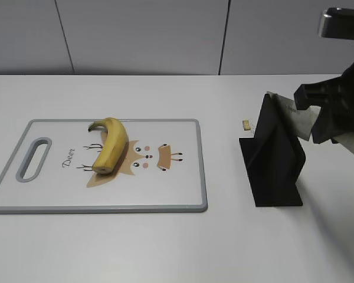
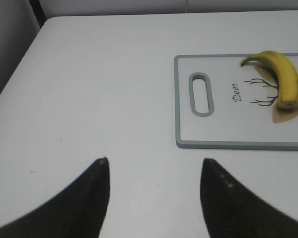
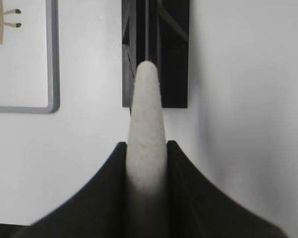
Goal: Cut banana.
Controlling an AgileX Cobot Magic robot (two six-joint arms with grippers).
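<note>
Two fingers (image 3: 184, 198) clamp knife handle (image 3: 147, 134) | left gripper (image 2: 154, 171) spread | banana (image 1: 110, 151) uncut

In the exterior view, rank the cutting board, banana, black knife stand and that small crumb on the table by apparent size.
1. Cutting board, clearly largest.
2. Black knife stand.
3. Banana, shorter than the stand is tall, though the stand's upright pose makes this less sure.
4. Small crumb, tiny.

The cutting board (image 1: 183, 132) bears the word "Deer" in script.
</note>
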